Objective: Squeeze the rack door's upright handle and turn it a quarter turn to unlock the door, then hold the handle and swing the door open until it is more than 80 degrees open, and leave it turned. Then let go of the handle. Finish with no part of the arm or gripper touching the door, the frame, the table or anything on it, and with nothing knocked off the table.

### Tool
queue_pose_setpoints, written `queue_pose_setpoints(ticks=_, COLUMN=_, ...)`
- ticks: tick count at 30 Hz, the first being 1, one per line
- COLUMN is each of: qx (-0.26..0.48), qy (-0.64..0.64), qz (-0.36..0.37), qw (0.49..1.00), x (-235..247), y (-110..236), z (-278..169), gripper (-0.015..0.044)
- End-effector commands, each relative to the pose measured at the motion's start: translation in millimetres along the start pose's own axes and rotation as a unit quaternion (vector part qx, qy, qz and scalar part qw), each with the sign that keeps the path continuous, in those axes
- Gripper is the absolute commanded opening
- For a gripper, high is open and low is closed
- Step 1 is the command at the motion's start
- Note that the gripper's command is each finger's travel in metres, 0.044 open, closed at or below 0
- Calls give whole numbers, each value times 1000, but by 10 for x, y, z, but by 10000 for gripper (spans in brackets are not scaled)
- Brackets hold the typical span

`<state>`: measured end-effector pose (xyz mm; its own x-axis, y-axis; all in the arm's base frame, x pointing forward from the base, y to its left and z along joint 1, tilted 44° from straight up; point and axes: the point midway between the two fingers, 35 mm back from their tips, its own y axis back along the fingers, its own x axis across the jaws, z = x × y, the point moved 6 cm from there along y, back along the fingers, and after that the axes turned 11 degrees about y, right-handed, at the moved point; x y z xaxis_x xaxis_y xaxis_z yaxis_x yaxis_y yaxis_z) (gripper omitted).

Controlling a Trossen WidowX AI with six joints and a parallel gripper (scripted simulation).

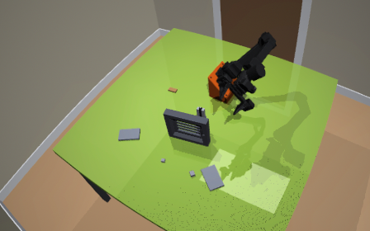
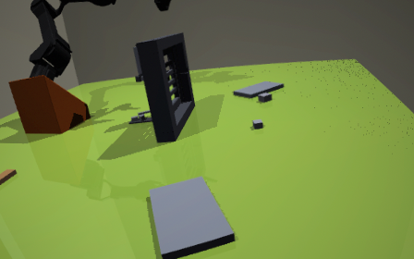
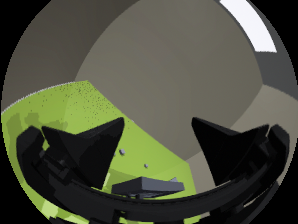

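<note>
The dark rack frame (image 1: 185,115) (image 2: 155,92) (image 3: 145,184) stands upright on the green table (image 1: 116,103) (image 2: 324,185) (image 3: 70,105). The door's slats (image 1: 188,128) show through its opening, and the door appears closed. A small grey part (image 1: 201,111), perhaps the handle, sticks up behind the frame's top edge in the top view; whether it is turned cannot be told. My gripper (image 1: 228,106) (image 3: 158,120) is wide open, with nothing between its fingers. It is in the air on the arm-base side of the frame, apart from it. The exterior view cuts most of it off.
An orange block (image 1: 215,84) (image 2: 38,106) stands by the arm's base. Grey flat plates (image 1: 129,134) (image 1: 212,177) (image 2: 192,217) (image 2: 260,89) lie around the frame. Two small grey cubes (image 1: 163,160) (image 1: 192,173) and a small orange bar (image 1: 173,90) (image 2: 2,178) lie on the table.
</note>
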<state>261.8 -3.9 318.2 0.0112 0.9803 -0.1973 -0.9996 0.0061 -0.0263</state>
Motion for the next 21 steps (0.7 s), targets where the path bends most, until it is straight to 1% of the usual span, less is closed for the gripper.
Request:
queue_pose_setpoints(ticks=1, qx=3, qy=1, qz=1, qw=1000, x=-1, y=-6, z=-6, gripper=374)
queue_pose_setpoints(ticks=4, qx=38, qy=15, qz=12, qw=999, x=-13, y=-84, z=-86, gripper=295)
queue_pose_setpoints(ticks=12, qx=157, qy=47, qz=58, qw=985, x=-70, y=-297, z=-392, gripper=292)
queue_pose_setpoints(ticks=21, qx=280, qy=53, qz=119, qw=951, x=-154, y=-430, z=-769, gripper=292)
